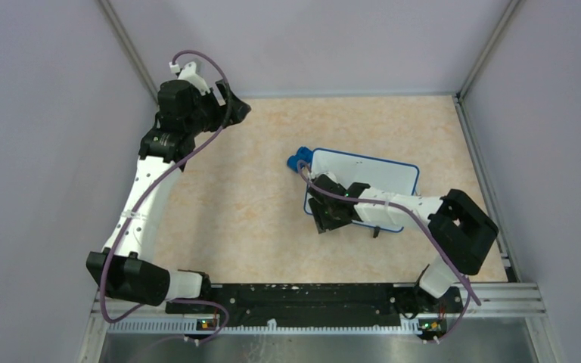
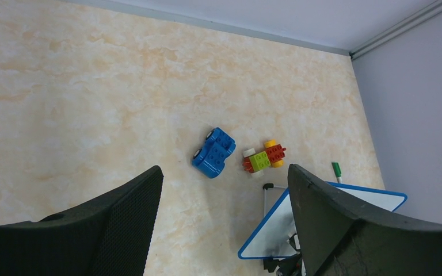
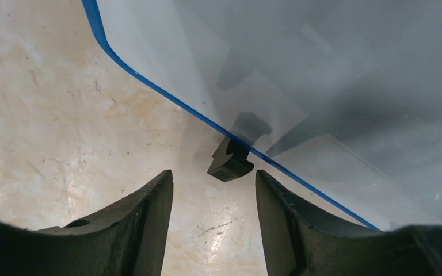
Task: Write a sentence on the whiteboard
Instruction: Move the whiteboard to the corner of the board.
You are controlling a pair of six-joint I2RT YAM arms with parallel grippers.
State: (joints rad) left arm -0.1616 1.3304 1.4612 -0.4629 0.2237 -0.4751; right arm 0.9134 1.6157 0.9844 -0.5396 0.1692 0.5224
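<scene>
The whiteboard, white with a blue rim, lies on the table right of centre. It also shows in the left wrist view and the right wrist view. No green writing shows on the parts I can see; the right arm hides much of the board. My right gripper is open and empty at the board's near left edge, just short of a small black foot on the rim, its jaws either side of bare table. My left gripper is open and empty, held high at the far left.
A blue toy car and a red, green and yellow brick toy lie beside the board's far left corner. A green marker lies by the board's far edge. Grey walls enclose the table on the left, far and right sides.
</scene>
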